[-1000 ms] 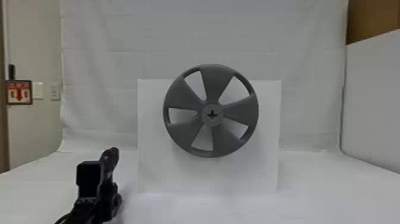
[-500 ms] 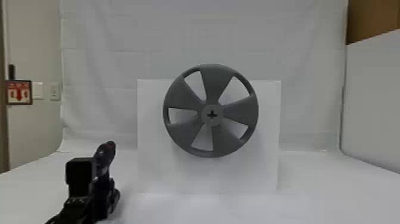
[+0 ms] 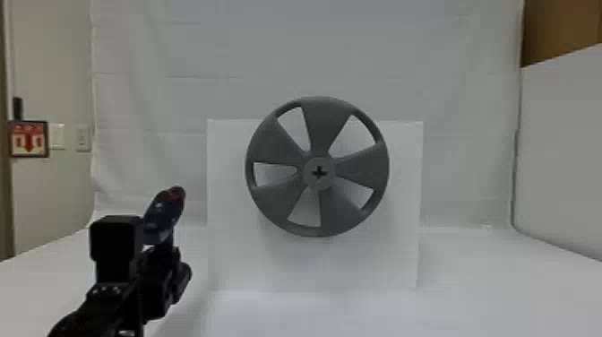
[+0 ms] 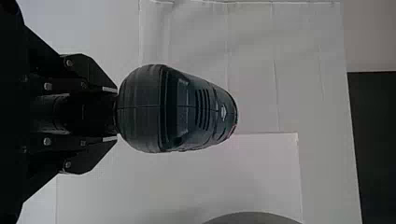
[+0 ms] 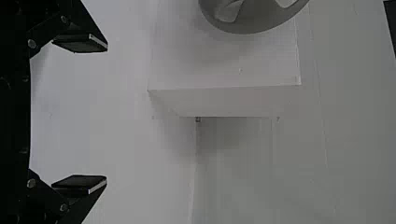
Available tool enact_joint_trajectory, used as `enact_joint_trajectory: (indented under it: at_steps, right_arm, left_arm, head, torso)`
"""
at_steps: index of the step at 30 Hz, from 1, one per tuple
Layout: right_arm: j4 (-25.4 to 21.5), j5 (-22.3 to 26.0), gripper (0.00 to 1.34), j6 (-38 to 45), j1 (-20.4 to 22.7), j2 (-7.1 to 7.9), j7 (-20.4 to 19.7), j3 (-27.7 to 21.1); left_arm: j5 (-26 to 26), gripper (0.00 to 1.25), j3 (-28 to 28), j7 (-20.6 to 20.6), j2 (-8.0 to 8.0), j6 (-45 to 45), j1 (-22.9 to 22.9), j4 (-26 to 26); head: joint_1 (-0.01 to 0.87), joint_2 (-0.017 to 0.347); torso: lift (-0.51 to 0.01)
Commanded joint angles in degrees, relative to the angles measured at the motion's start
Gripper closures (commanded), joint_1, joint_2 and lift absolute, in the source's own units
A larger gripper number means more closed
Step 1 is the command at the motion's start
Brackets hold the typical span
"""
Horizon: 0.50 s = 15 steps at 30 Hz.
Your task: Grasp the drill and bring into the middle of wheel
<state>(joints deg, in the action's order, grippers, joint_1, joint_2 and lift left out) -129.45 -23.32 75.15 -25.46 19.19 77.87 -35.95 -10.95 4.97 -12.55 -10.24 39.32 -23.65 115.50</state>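
Low at the left of the head view, my left gripper (image 3: 154, 278) has the dark blue drill (image 3: 165, 215) raised above the table, to the left of the wheel and lower than its hub. The left gripper (image 4: 110, 113) is shut on the drill's handle, and the rounded back of the drill (image 4: 187, 112) faces the wrist camera. A grey five-spoked wheel (image 3: 323, 127) with a cross-shaped hole in its hub stands upright, apart from the drill. My right gripper (image 5: 100, 113) is open with nothing between its fingers, and part of the wheel (image 5: 243, 23) appears beyond it.
Behind the wheel stands a white panel (image 3: 233, 255) on the white-covered table (image 3: 492, 295). White cloth (image 3: 179, 54) hangs at the back, and a white partition (image 3: 564, 152) rises on the right.
The left gripper has risen with the drill in it, shifting a little left at first and then right. The wheel and panel have stayed put.
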Motion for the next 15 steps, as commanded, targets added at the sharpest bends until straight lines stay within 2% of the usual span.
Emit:
enact_joint_trajectory:
  at_steps: [1,7,15]
  right_arm:
    - [0.0,0.0,0.28,0.1,0.1,-0.03,0.5,-0.3]
    - [-0.3,0.0,0.28,0.3,0.1,-0.03,0.5,-0.6]
    - [-0.3,-0.1,0.28,0.4,0.1,-0.21,0.5,-0.7]
  left_arm:
    - [-0.7,1.18,1.2,0.0,-1.09,0.7,1.1,4.6]
    - [0.3,1.18,3.8,0.0,-2.50,0.7,2.3,9.8]
    - [-1.1,1.18,7.0,0.0,-4.35,0.8,3.5,14.1]
  head:
    - [0.054,0.031]
    - [0.054,0.031]
    - [0.054,0.031]
  torso:
    - [-0.403]
    - [-0.403]
    - [-0.403]
